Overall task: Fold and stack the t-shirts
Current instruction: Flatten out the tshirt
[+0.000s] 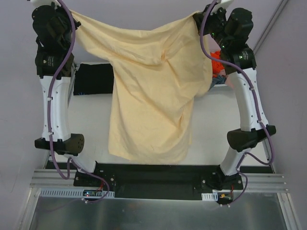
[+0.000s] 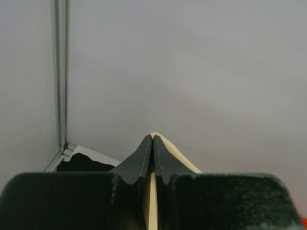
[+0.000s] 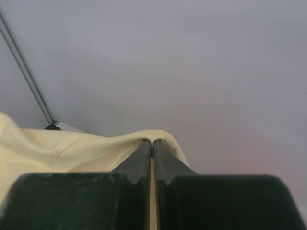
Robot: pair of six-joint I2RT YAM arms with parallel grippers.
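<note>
A pale cream-yellow t-shirt [image 1: 153, 96] hangs spread in the air between both raised arms, its lower hem dangling near the table's front. My left gripper [image 1: 73, 14] is shut on one upper corner; its wrist view shows a sliver of the yellow cloth [image 2: 175, 153] pinched between the closed fingers [image 2: 144, 158]. At the other upper corner my right gripper [image 1: 200, 18] is also shut, with the cream t-shirt [image 3: 72, 148] draped over its fingertips [image 3: 144, 155]. A black t-shirt [image 1: 96, 79] lies on the table at the back left, partly hidden by the hanging shirt.
Red and blue cloth [image 1: 218, 69] shows at the back right, behind the right arm. The white table [image 1: 211, 124] runs under the hanging shirt. The arm bases sit on a black plate [image 1: 153, 179] at the near edge.
</note>
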